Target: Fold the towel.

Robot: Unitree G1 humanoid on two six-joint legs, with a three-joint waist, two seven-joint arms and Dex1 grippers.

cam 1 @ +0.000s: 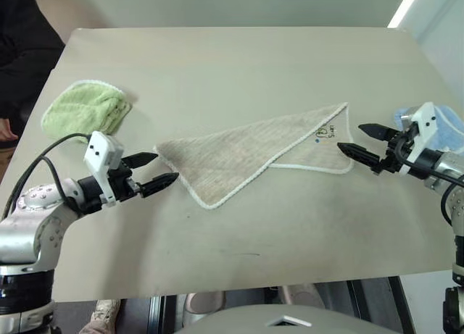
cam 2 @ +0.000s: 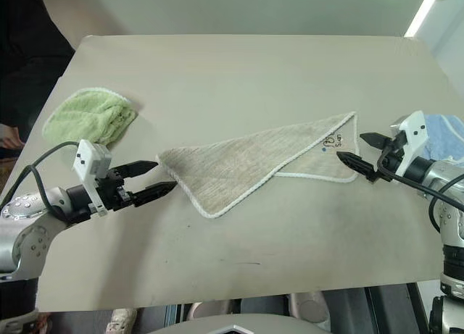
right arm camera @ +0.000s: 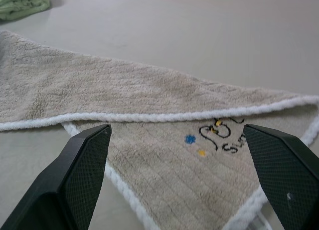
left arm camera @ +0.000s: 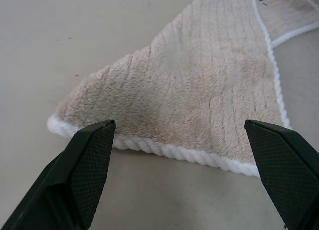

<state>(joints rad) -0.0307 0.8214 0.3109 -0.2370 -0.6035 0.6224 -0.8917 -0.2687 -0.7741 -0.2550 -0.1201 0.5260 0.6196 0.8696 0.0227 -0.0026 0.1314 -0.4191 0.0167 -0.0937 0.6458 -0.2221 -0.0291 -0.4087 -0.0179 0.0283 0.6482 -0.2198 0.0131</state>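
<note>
On the beige worktop (cam 1: 239,66), nearest at eight o'clock, the left gripper (cam 1: 158,171) has its fingers spread, empty, just short of the towel (cam 1: 246,156). That towel lies folded at the centre. At three o'clock the right gripper (cam 1: 366,143) is likewise released beside its logo corner. Farther, at ten o'clock, sits a green cloth (cam 1: 87,108).

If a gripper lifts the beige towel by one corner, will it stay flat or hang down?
The towel would probably hang limp: it lies thin and already folded over itself. It likely weighs little. Its fluffy pile and corded edge should grip, not slip.
</note>
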